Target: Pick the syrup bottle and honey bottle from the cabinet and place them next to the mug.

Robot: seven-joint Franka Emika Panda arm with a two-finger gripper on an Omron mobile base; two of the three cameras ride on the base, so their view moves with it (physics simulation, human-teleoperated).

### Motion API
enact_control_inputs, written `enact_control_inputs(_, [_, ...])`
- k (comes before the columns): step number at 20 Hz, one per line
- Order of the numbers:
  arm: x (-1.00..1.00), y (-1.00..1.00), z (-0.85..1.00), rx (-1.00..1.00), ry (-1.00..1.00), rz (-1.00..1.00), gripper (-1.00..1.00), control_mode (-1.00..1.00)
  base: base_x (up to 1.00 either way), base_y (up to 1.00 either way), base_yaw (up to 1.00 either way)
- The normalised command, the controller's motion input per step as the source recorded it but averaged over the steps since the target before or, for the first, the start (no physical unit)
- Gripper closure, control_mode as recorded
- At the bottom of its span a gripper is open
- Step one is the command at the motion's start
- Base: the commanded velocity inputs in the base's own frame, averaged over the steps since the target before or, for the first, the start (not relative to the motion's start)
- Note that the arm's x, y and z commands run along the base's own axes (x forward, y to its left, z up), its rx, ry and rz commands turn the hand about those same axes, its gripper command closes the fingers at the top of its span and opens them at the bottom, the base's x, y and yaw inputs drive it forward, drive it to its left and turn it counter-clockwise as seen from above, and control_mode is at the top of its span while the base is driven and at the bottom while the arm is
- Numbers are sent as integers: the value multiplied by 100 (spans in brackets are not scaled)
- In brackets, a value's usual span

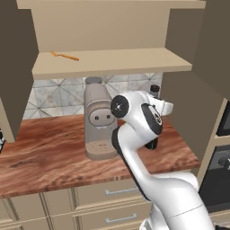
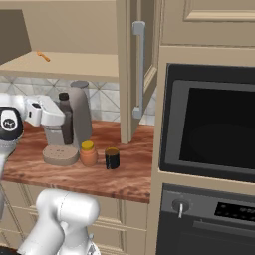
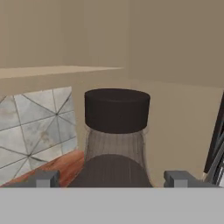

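Note:
The syrup bottle (image 2: 66, 115), tall and dark with a black cap (image 3: 117, 109), stands upright just right of the coffee machine's column. My gripper (image 2: 62, 124) is open around its body from the left. The fingertips (image 3: 45, 179) are spread wide on either side of its shoulder (image 3: 111, 173). Its cap (image 1: 155, 89) peeks over my arm. I cannot tell whether its base touches the counter. The honey bottle (image 2: 88, 153) stands on the counter beside the black mug (image 2: 112, 158). The cabinet (image 1: 112, 63) hangs open above.
A grey coffee machine (image 1: 98, 119) stands on the wooden counter (image 1: 40, 161). A thin orange fork (image 1: 65, 56) lies on the cabinet shelf. An open cabinet door (image 2: 134, 69) and a black oven (image 2: 209, 129) bound the right side. Drawers (image 1: 108, 192) run below.

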Motion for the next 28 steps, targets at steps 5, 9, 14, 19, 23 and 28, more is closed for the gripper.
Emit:
enact_control_inputs(5, [19, -4, -80, 0, 5, -6, 100, -100, 0, 0, 0])
enact_control_inputs(9, [17, -3, -78, 0, 7, -7, 100, -100, 0, 0, 0])
enact_control_inputs(14, [31, -1, -73, 0, 11, -9, 100, -100, 0, 0, 0])
enact_control_inputs(19, [46, -1, -58, 0, 12, -12, 100, -100, 0, 0, 0])
enact_control_inputs(23, [46, -12, -44, 0, 7, -12, 100, -100, 0, 0, 0])
enact_control_inputs(28, [52, -16, -28, 0, 2, -8, 100, -100, 0, 0, 0])
